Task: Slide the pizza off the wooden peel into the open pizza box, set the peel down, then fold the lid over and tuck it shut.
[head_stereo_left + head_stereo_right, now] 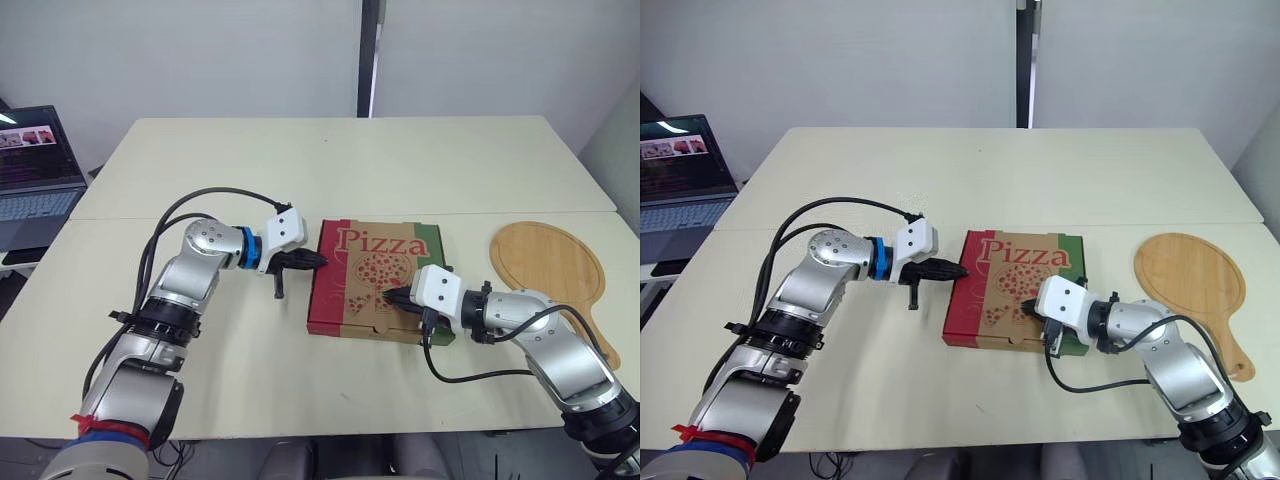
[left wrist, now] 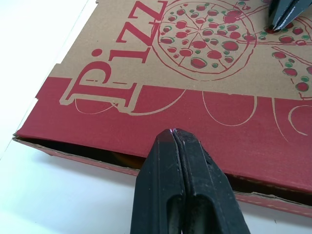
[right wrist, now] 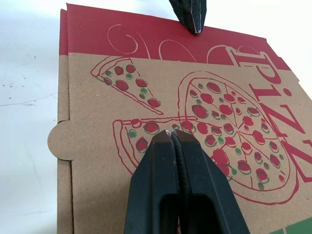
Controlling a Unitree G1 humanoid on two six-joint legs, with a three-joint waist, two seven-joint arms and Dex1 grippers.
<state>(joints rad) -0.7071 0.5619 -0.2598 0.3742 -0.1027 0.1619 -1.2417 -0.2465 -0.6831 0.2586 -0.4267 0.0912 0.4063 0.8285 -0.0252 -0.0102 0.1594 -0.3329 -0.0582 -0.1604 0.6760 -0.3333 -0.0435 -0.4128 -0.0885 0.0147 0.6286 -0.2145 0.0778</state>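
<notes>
Cardboard pizza box [image 1: 372,262] has left gripper [image 1: 319,262] at its edge, right gripper [image 1: 386,297] atop, both closed, empty.

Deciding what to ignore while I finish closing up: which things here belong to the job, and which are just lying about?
Job: pizza box, folded over; wooden peel, lying on the table; left gripper and right gripper, fingers shut, at the box.
Lying about: laptop, off to the left.

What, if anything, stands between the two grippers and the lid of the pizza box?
Nothing visible. The shut left gripper is at the red side edge of the pizza box lid, where a dark gap shows beneath it, and the shut right gripper is on the printed top. The wooden peel lies apart.
</notes>
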